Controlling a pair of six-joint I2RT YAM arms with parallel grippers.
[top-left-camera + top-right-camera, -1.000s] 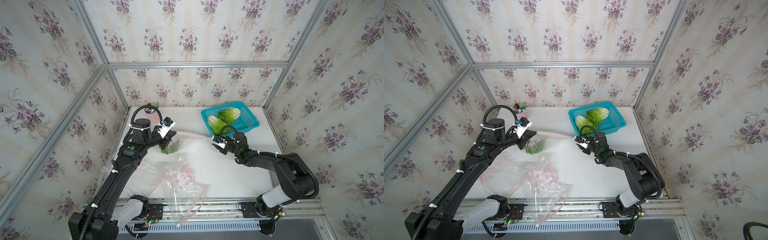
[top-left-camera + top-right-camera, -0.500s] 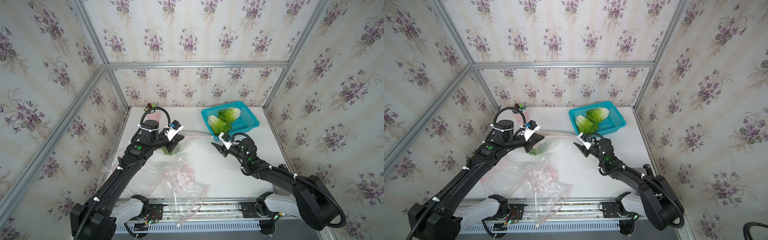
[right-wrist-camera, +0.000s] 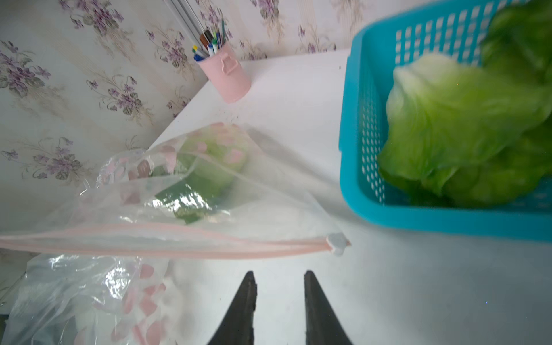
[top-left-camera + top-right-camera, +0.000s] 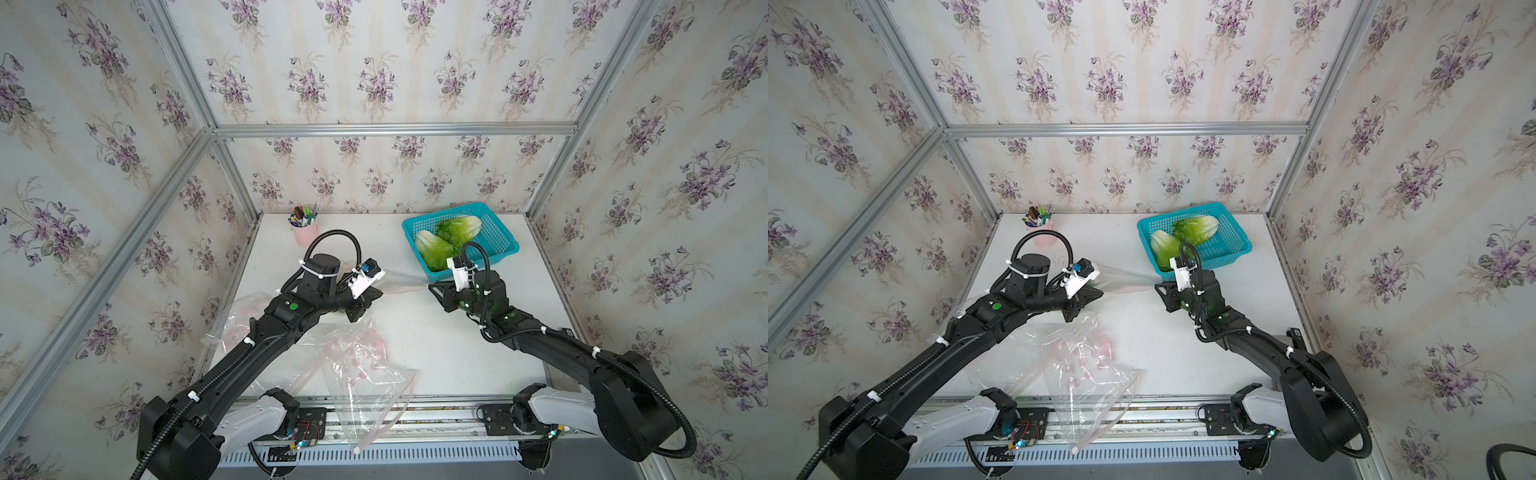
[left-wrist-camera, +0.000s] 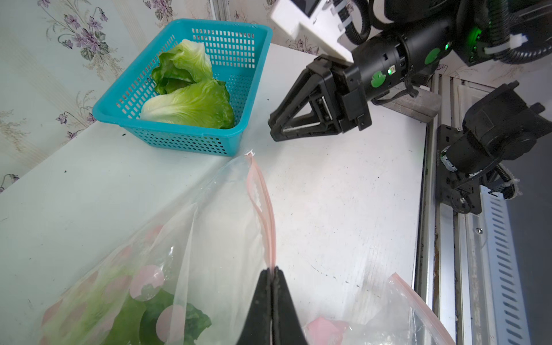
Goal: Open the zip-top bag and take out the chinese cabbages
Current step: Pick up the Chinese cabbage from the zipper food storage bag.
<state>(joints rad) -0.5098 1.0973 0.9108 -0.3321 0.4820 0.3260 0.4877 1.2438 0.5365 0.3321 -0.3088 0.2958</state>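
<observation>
The zip-top bag is clear with pink dots and lies on the white table. My left gripper is shut on its pink zip strip. The strip stretches toward my right gripper. My right gripper is open and empty, just short of the strip and its white slider. One of the chinese cabbages sits inside the bag. Two more lie in the teal basket. In both top views my left arm hides the bagged cabbage.
A pink cup of pens stands at the back left of the table. A second crumpled clear bag with pink dots hangs over the front edge. The teal basket is close beside my right gripper. Aluminium frame posts border the table.
My left gripper has moved right and back with the zip strip in it. My right gripper's jaws have narrowed, and the right arm has drawn back and straightened.
</observation>
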